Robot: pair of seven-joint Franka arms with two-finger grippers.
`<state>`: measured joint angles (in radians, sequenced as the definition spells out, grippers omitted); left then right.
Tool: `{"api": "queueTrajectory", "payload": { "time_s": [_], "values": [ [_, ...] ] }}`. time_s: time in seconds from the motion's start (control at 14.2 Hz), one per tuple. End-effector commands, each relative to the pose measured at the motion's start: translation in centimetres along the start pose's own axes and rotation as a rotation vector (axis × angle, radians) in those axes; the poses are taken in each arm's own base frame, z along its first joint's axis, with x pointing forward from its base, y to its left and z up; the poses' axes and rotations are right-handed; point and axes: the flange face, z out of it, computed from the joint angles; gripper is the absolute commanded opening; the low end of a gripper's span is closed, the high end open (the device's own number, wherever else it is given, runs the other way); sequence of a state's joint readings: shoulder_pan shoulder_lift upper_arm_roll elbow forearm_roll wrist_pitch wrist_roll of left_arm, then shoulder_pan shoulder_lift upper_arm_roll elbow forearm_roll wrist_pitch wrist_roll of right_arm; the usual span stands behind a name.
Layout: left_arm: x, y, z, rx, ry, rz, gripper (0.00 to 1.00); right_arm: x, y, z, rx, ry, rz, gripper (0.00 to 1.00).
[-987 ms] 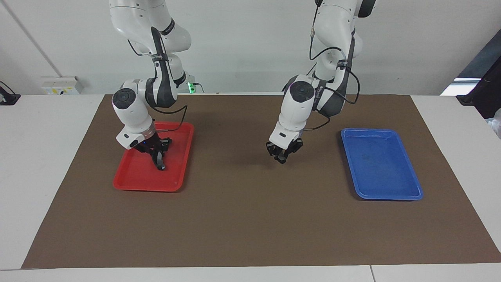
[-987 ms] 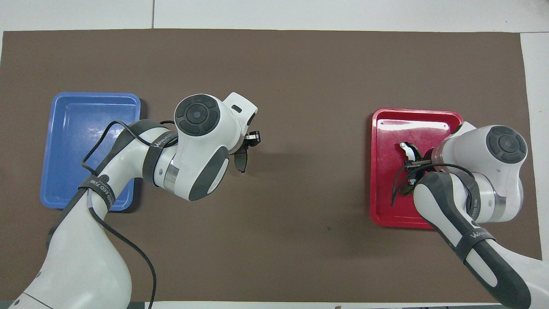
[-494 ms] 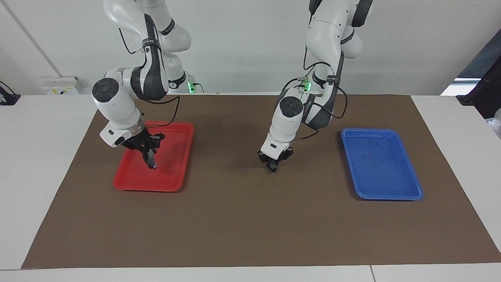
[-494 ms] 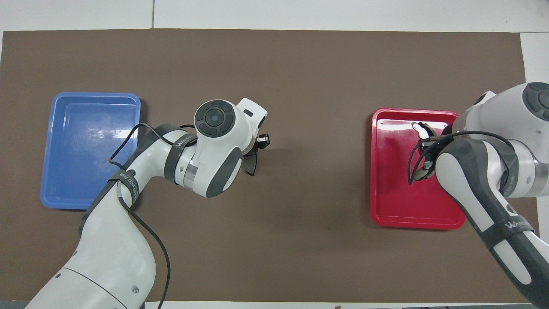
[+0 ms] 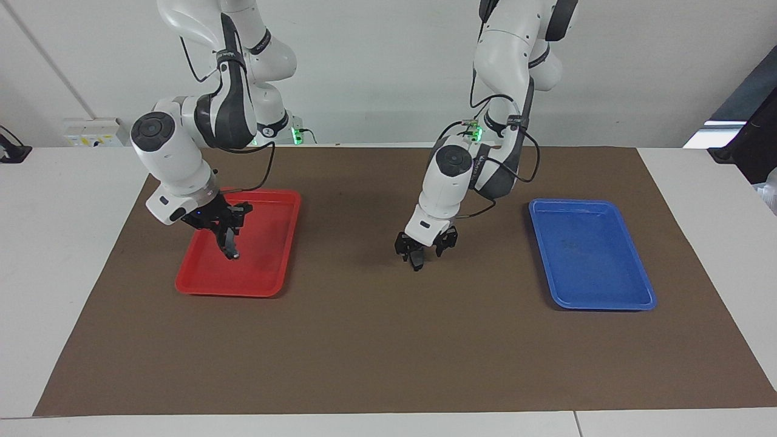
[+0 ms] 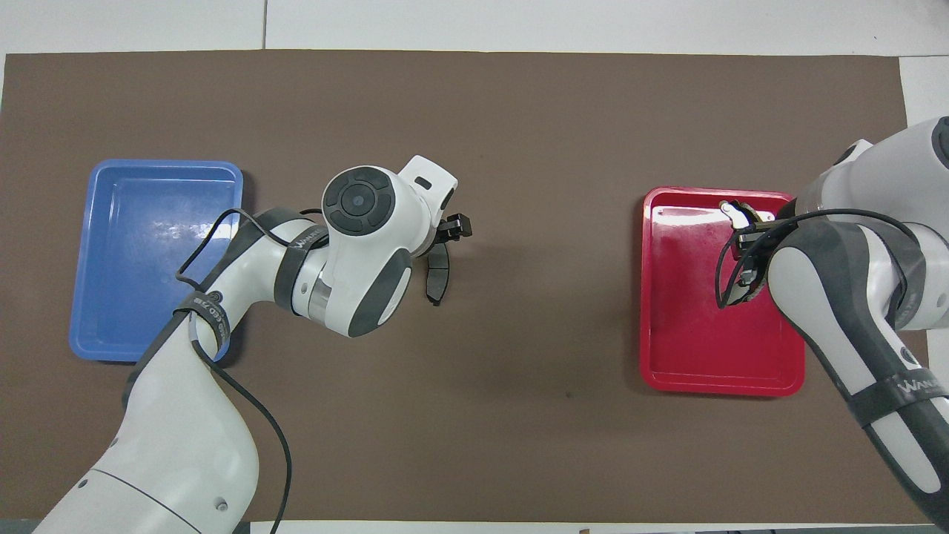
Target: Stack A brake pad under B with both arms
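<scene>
While both grippers are up, I log the left gripper (image 5: 419, 247) mid-frame over the bare brown mat (image 5: 388, 352). It is opening off the short grey pad (image 5: 415, 261), which hangs edge-down. The mat lies open all round it, and the blue tray (image 5: 631, 300) is well apart. The right gripper (image 5: 226, 229) grasps the long pad (image 5: 229, 247) over the red tray (image 5: 200, 285), inside its rims. Only the overhead view shows the short grey pad (image 6: 437, 276) full length. Of the long pad (image 6: 732, 211), only a white tip shows there, near the red tray's upper rim.
</scene>
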<state>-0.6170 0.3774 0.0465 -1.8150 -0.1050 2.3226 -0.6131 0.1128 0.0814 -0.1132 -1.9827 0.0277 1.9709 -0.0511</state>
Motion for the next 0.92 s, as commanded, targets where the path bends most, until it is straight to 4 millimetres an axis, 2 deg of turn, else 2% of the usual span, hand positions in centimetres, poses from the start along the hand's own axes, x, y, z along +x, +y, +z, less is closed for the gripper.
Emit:
{"api": "queueTrajectory", "payload": {
  "time_s": [0.0, 0.07, 0.14, 0.21, 0.28, 0.49, 0.63, 0.71, 0.85],
  "values": [
    [2.5, -6.4, -5.7, -0.006, 0.006, 0.046, 1.00, 1.8, -1.8, -3.1, 0.092, -0.015, 0.006, 0.00],
    [3.1, -8.9, -7.4, 0.009, -0.025, 0.079, 1.00, 2.1, -3.3, -4.3, 0.096, -0.009, 0.019, 0.00],
    [3.9, -11.9, -9.0, 0.023, -0.059, 0.093, 1.00, 2.7, -7.3, -4.8, 0.090, -0.004, 0.026, 0.00],
    [4.7, -14.9, -10.2, 0.033, -0.087, 0.083, 1.00, 3.2, -10.2, -5.2, 0.084, 0.008, 0.064, 0.00],
    [5.8, -18.8, -11.5, 0.036, -0.095, 0.069, 1.00, 3.1, -14.3, -5.8, 0.085, 0.025, 0.095, 0.00],
    [7.4, -27.0, -15.6, 0.024, -0.072, 0.137, 1.00, 3.2, -23.8, -6.1, 0.087, 0.049, 0.164, 0.00],
    [7.3, -31.0, -19.5, 0.019, -0.043, 0.097, 1.00, 3.6, -29.4, -4.7, 0.082, 0.048, 0.213, 0.00],
    [7.0, -31.8, -21.6, 0.018, -0.032, 0.085, 1.00, 3.5, -32.4, -3.2, 0.071, 0.041, 0.222, 0.00],
    [6.7, -33.1, -26.1, 0.046, -0.026, 0.077, 1.00, 3.1, -38.5, 1.0, 0.063, 0.058, 0.235, 0.00]
  ]
}}
